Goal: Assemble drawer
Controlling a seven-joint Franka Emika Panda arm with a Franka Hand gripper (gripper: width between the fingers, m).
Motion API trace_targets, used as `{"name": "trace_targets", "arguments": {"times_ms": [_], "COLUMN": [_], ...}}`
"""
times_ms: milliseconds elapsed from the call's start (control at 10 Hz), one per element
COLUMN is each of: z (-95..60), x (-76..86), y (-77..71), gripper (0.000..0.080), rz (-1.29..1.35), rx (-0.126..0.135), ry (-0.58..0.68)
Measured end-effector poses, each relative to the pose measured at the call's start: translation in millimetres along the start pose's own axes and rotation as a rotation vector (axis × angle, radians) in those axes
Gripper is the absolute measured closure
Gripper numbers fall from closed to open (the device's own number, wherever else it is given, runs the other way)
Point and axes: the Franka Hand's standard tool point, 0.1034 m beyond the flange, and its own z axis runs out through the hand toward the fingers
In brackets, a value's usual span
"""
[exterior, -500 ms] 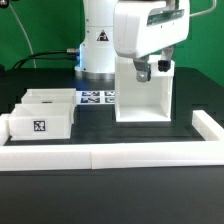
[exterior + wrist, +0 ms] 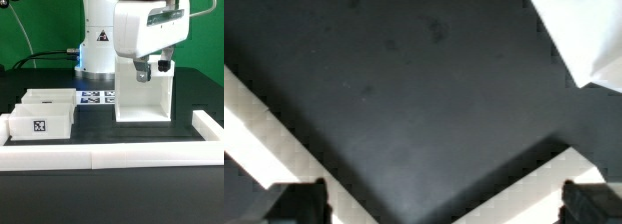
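The tall white open-fronted box housing [image 2: 143,97] stands upright on the black table, right of centre. My gripper [image 2: 151,70] hangs at the housing's top edge, partly in front of it. In the wrist view my gripper [image 2: 441,205] is open: the two dark fingertips [image 2: 295,205] stand far apart with only dark surface between them, flanked by white part edges [image 2: 251,140]. Two shallow white trays lie at the exterior view's left: the front one [image 2: 42,122] shows a square tag, the second [image 2: 47,99] sits just behind it.
The marker board [image 2: 97,98] lies flat behind the trays, near the robot base [image 2: 98,45]. A low white border wall [image 2: 110,152] runs along the front and turns up the exterior view's right side [image 2: 208,125].
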Motion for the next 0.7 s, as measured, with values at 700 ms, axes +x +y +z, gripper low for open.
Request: {"name": "trace_targets", "arguments": {"times_ms": [700], "z": [-36.2], "x": [-24.7], "y": [-60.5], "gripper": [0.015], "rz": [0.45], "rx": [-0.022], "ry": [0.006]}}
